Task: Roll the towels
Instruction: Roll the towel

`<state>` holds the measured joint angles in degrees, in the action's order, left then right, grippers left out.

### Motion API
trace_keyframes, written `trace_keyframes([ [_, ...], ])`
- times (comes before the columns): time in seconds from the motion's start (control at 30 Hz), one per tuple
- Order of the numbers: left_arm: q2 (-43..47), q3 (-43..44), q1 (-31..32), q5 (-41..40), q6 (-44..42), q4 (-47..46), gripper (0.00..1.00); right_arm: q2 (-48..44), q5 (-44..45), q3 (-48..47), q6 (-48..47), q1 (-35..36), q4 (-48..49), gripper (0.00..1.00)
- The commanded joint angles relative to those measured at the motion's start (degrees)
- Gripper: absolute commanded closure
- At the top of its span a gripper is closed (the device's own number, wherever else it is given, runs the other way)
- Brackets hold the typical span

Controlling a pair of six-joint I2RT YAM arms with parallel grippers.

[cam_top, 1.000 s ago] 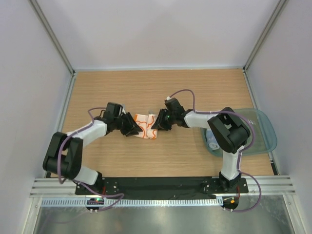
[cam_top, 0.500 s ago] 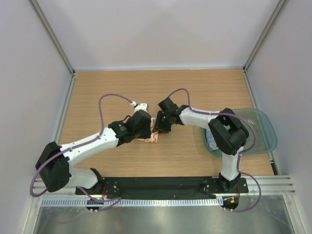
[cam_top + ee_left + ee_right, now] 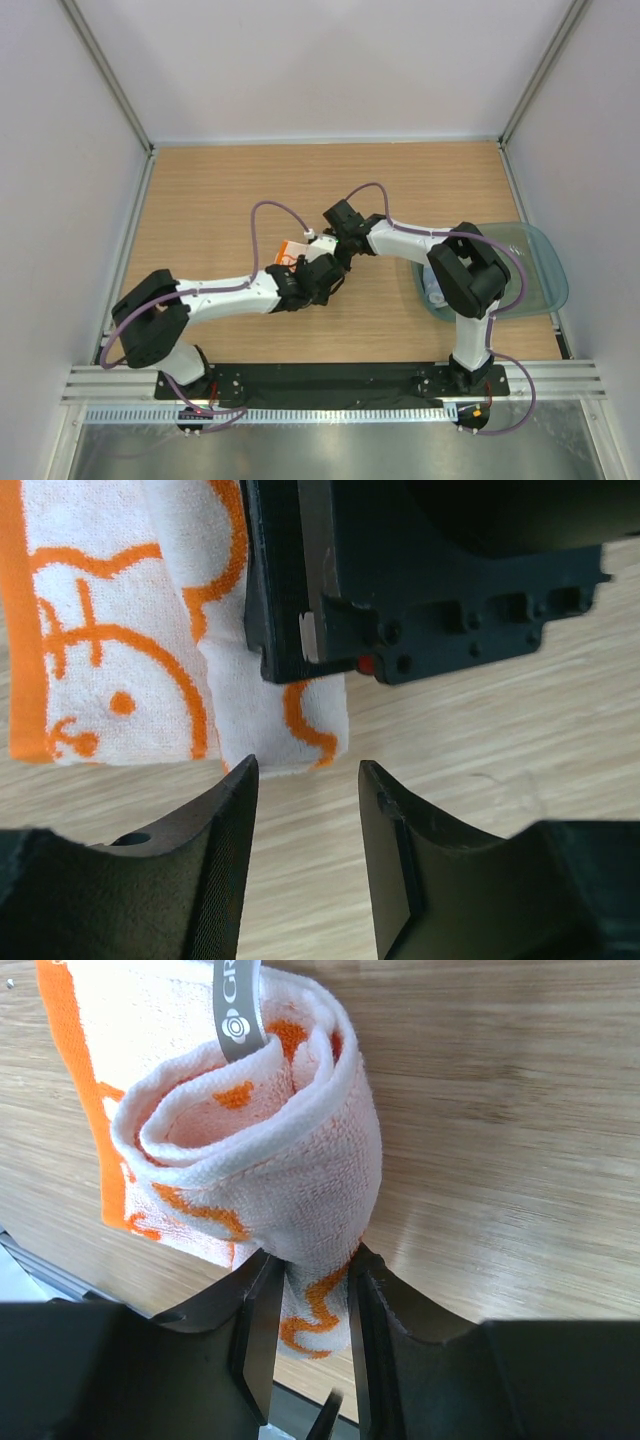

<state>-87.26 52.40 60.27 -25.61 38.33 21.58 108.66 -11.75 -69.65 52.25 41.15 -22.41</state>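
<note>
Right fingers [image 3: 258, 1340]: we pinch the orange-patterned towel [image 3: 300, 1190], likely to stop it unrolling.
Left fingers [image 3: 220, 860]: apart, empty, just beside it.

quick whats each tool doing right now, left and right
left tool: open, nothing between its jaws
right tool: closed on the rolled end of the orange-patterned towel
</note>
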Motion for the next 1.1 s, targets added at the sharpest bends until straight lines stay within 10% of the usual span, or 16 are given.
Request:
trace_keyframes([
  [0.0, -3.2, 2.3, 0.2, -4.3, -0.6, -3.8, 0.53, -2.0, -1.2, -1.5, -0.6, 0.5, -2.5, 0.63],
  [0.6, -13.9, 2.4, -0.9, -7.1, 2.4, -5.5, 0.45, -3.5, -9.3, -0.4, -1.7, 0.4, -2.2, 0.62],
  [0.87, -13.5, 0.2, -3.2, -3.3, 2.4, -6.6, 0.82, -4.2, -13.8, 0.9, -0.8, 0.4, 0.0, 0.62],
  [1.07, -10.3, -1.7, -3.7, -0.2, 1.6, -6.6, 0.90, -5.0, -13.6, 3.4, -1.2, 0.0, 0.7, 0.58],
])
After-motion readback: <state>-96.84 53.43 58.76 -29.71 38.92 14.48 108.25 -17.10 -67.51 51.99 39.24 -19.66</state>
